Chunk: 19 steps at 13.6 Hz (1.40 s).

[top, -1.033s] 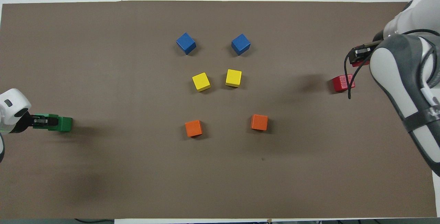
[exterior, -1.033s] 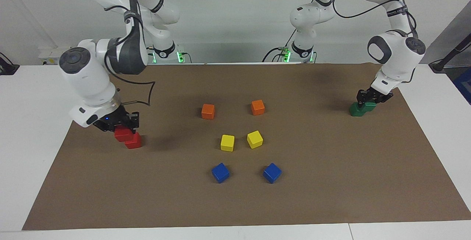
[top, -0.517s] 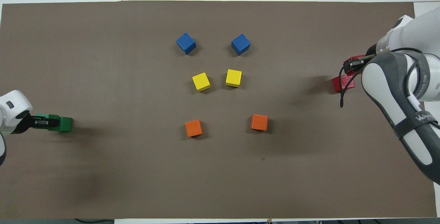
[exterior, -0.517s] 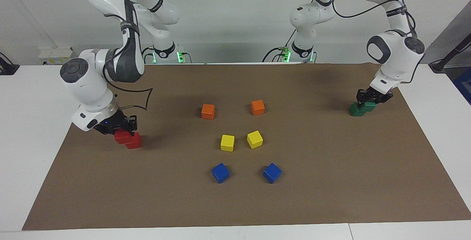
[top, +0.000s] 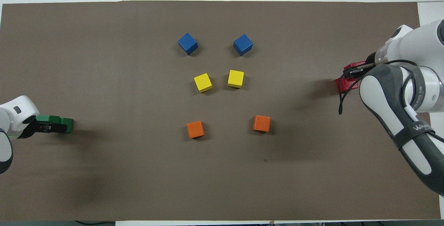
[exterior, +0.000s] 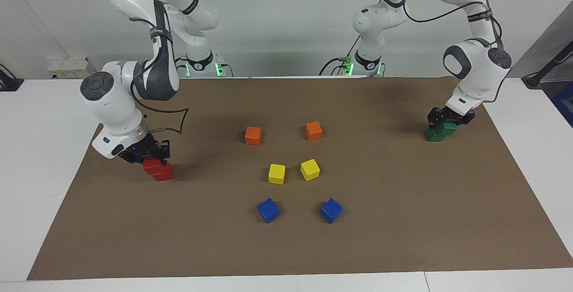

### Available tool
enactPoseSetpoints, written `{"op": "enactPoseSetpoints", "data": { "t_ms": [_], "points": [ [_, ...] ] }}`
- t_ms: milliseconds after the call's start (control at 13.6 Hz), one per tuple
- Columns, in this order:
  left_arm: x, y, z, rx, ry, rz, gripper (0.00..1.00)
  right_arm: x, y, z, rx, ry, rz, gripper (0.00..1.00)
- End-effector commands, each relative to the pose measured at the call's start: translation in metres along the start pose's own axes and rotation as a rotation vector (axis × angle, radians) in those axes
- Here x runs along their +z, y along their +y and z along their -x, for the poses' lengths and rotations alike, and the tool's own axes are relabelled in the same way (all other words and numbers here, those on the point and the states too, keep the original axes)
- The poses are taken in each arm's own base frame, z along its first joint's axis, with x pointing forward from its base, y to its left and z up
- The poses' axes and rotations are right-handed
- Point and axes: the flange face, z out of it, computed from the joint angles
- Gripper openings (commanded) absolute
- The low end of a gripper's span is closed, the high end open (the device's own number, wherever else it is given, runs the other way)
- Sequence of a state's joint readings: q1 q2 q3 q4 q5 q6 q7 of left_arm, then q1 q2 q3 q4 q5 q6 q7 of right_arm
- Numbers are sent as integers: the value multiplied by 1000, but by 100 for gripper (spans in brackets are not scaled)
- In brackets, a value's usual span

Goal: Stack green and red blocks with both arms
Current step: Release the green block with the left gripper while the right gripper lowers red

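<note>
Facing view: my right gripper (exterior: 154, 156) has its jaws clamped on the upper red block (exterior: 151, 165), which is still being lowered through the air above the lower red block (exterior: 162, 173) at the right arm's end of the table (exterior: 286, 256), so letting go could tip it off. My left gripper (exterior: 445, 119) stands jaws-wide over the green blocks (exterior: 441, 131), stacked offset, I think. A second ago those jaws were shut on the top green one, and the red was higher.
</note>
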State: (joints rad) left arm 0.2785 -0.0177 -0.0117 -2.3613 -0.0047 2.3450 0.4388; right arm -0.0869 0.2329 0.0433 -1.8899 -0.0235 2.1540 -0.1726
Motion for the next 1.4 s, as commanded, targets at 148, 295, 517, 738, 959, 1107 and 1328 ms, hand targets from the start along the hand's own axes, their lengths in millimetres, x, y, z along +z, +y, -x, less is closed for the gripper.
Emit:
{"op": "enactPoseSetpoints", "data": {
  "t_ms": [148,295,517,738,959,1107,1328],
  "points": [
    [-59,-6,-28,30,-5,-7,100,6,2,14,8,29,-2,0],
    [-102,2,-51,56,-1,-11,100,10,4,15,7,26,0,0],
    [-158,13,-57,69,40,-30,100,15,5,18,7,37,5,0],
    [-196,33,-50,-10,45,-29,100,18,5,22,6,38,8,0],
    [-225,63,-61,-144,43,-24,100,25,12,24,14,37,9,0],
    [-246,79,-66,-179,18,-18,100,26,11,25,14,35,8,0],
    [-274,107,-75,-242,-30,-4,100,31,11,26,20,49,11,0]
  ]
}}
